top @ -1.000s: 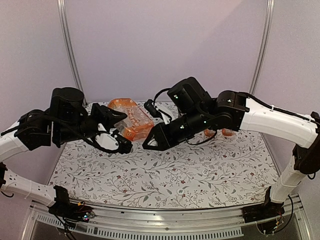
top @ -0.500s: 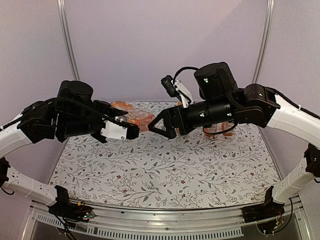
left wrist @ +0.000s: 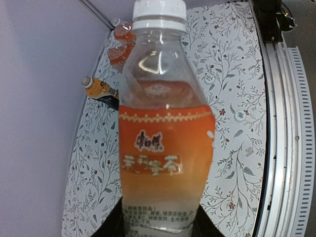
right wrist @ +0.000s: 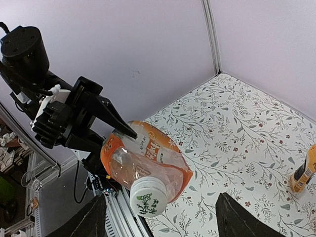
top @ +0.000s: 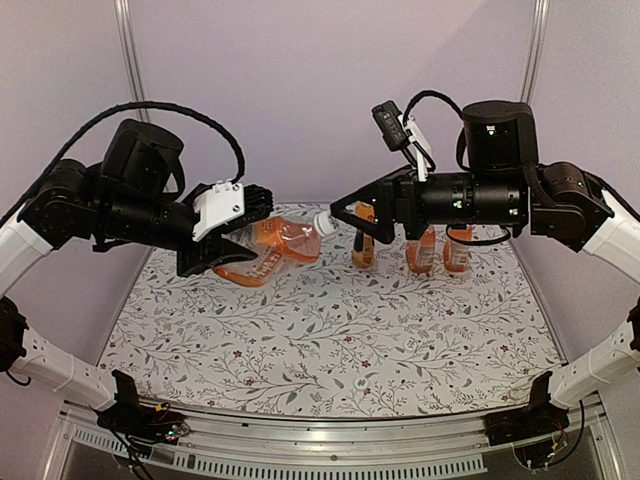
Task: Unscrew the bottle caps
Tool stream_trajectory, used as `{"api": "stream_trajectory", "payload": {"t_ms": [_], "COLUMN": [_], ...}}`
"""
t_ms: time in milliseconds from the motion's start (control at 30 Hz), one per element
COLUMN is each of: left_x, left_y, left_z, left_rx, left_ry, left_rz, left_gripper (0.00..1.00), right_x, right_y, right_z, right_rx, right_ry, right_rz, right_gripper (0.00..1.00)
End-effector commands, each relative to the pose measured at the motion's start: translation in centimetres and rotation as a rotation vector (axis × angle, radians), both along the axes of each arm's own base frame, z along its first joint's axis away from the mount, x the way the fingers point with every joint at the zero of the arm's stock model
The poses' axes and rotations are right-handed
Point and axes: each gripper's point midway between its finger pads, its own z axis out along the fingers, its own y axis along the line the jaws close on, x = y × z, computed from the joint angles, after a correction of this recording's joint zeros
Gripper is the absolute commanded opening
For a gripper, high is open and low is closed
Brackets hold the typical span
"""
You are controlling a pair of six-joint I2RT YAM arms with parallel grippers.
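The step in hand is lining up on a cap. The left gripper (top: 232, 236) is clamped on a squat bottle (top: 275, 245) and holds it on its side in the air. Its white cap (right wrist: 147, 196) points at the right gripper (right wrist: 163, 219), whose jaws stand wide apart just short of the cap. Next, I judge, those jaws must slide over the cap, close and twist. Beyond the bottle's cap end, three more bottles (top: 420, 250) stand on the table (top: 330, 350), behind the right arm (top: 560, 200). Nothing lies between cap and jaws.
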Motion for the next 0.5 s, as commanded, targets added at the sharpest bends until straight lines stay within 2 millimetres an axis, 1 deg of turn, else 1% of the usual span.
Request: {"api": "stream_trajectory", "payload": {"t_ms": [0, 167, 333, 400, 467], "left_x": [-0.6, -0.5, -0.4, -0.4, -0.3], "left_y": [0.3, 0.3, 0.3, 0.3, 0.3], "left_z": [0.0, -0.1, 0.0, 0.0, 0.0], "left_rx": [-0.022, -0.024, -0.026, -0.028, -0.026], "left_ry": [0.057, 0.056, 0.051, 0.049, 0.047], "left_rz": [0.012, 0.016, 0.019, 0.019, 0.017], "left_gripper": [0.19, 0.19, 0.19, 0.19, 0.19], "right_x": [-0.4, -0.7, -0.6, -0.5, -0.5], "right_y": [0.6, 1.8, 2.1, 2.3, 2.6], "right_z": [0.1, -0.7, -1.6, -2.0, -2.3], "right_rx": [-0.017, -0.033, -0.044, -0.05, -0.056], "right_ry": [0.029, 0.07, 0.106, 0.12, 0.126], "right_rz": [0.042, 0.08, 0.086, 0.092, 0.095], "right_gripper": [0.73, 0.62, 0.56, 0.51, 0.42]}}
